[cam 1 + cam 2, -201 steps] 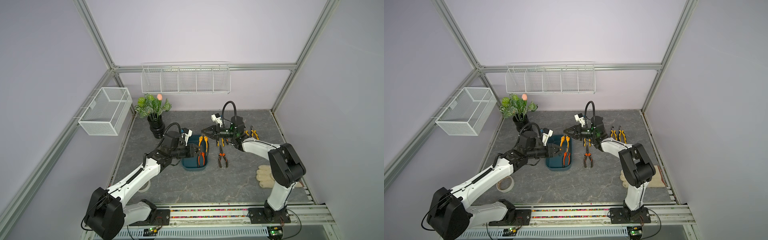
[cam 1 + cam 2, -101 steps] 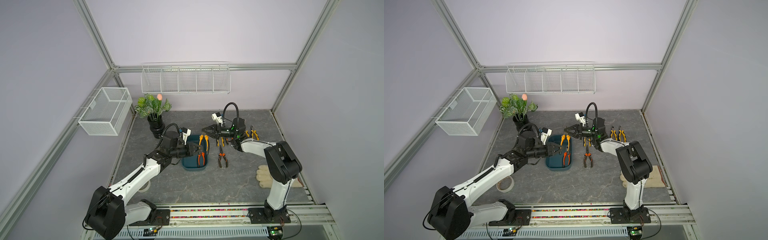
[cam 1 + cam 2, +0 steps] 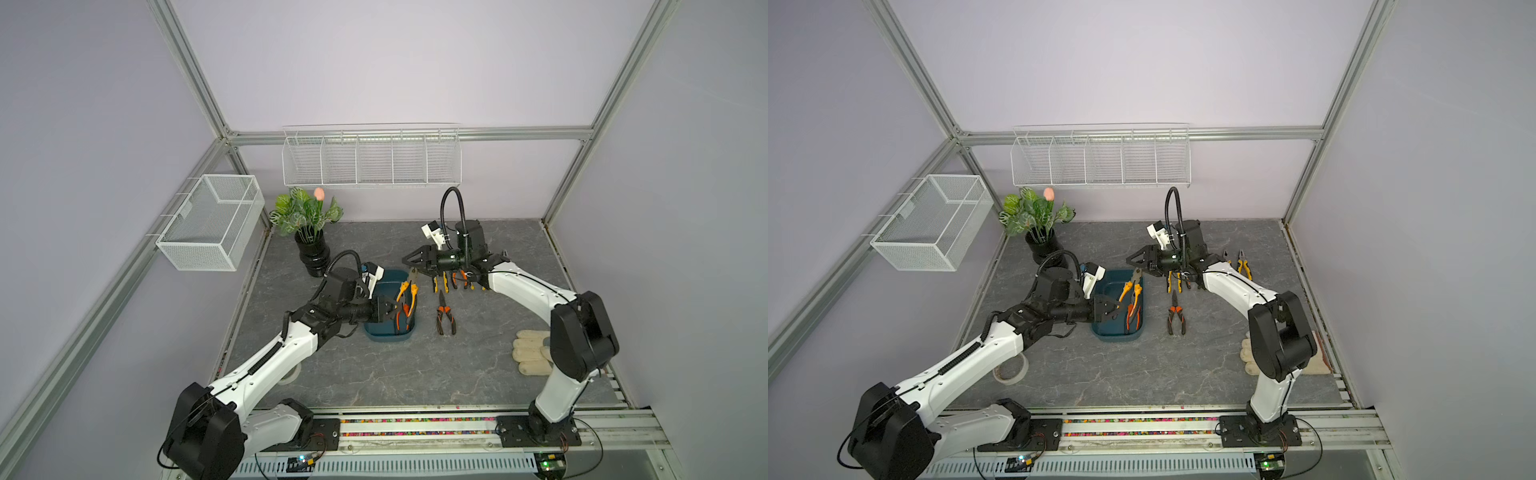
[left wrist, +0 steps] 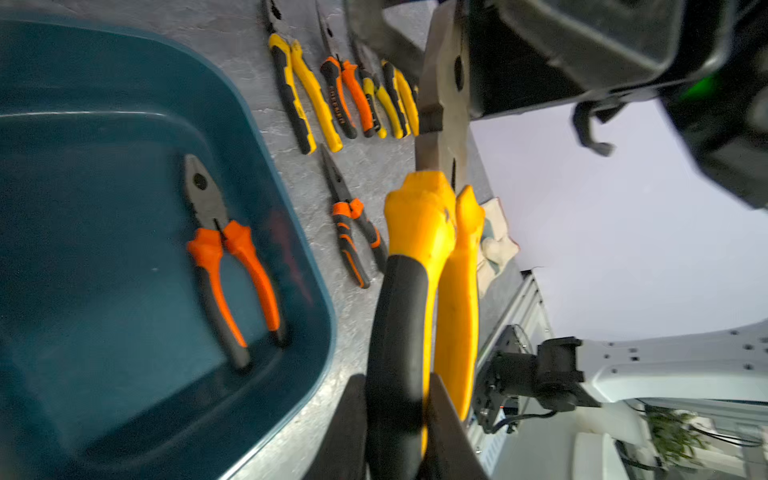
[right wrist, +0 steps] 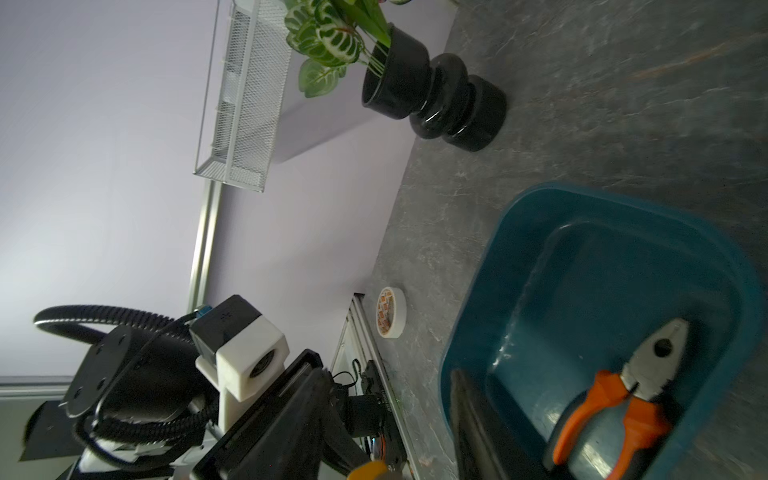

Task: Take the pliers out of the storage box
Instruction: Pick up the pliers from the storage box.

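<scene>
the left gripper (image 3: pixel 390 311) was clamped on the handles of a pair of yellow-and-black pliers (image 3: pixel 403 290), holding them in the air over the storage box (image 3: pixel 388 337), above the side nearest the right arm. in the left wrist view its fingers (image 4: pixel 347 419) pressed the grips from both sides, and the grey metal head pointed away toward the right gripper (image 3: pixel 410 264). the right gripper hovered just past the box's far corner; in the right wrist view its jaws stood apart, and i could make out nothing held between them. the head of the raised pliers ended right beside it, and i couldn't tell whether the two touched. one pair of orange-and-black pliers (image 4: pixel 230 257) lay flat on the floor of the box, along the wall on the right arm's side. outside the box, on the grey table (image 3: pixel 374 374), a row of pliers (image 4: pixel 345 95) with yellow and orange handles lay side by side under the right arm, and a long-nose pair (image 3: pixel 444 319) lay alone just beside the box. in a top view another yellow-handled pair (image 3: pixel 1244 266) lay further out, beyond the right arm. a pale glove (image 3: pixel 532 352) rested near the right arm
</scene>
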Motion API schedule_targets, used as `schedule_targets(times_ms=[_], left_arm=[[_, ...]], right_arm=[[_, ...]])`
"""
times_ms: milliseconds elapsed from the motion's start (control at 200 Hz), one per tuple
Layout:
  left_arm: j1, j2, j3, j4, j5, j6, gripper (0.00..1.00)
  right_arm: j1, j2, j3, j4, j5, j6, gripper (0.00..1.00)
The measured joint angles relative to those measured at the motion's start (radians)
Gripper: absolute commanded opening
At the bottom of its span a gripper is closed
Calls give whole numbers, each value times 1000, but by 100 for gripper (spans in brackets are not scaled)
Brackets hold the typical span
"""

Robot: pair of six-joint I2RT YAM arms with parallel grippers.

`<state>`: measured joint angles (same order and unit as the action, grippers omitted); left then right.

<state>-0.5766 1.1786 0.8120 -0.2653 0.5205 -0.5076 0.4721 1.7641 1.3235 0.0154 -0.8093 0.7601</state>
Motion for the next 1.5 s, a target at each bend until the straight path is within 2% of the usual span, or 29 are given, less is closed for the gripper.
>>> schedule_targets(times_ms=[125,300,540,745,990,1154,1499], left_arm=[[-18,-18,5,-105,-146,53,0],[-51,-75,5,-196,-346,88,0],[-109,-116,5,-211,-516,107,0],[-159,-98,5,-229,-603,122,0],[-202,-68,16,-246,-685,129,0],[-212,-64,25,-255,-709,135,0],[-214,-56,28,-287,-733,136,0]], right_arm=[[2,-33,37,-192,103,-103,50],[29,-43,64,-401,256,-165,53],[101,-42,65,-486,338,-149,53],[150,-37,78,-447,344,-90,55],[207,32,208,-483,411,-98,56],[225,89,263,-534,470,-117,62],[243,135,290,-564,503,-125,59]])
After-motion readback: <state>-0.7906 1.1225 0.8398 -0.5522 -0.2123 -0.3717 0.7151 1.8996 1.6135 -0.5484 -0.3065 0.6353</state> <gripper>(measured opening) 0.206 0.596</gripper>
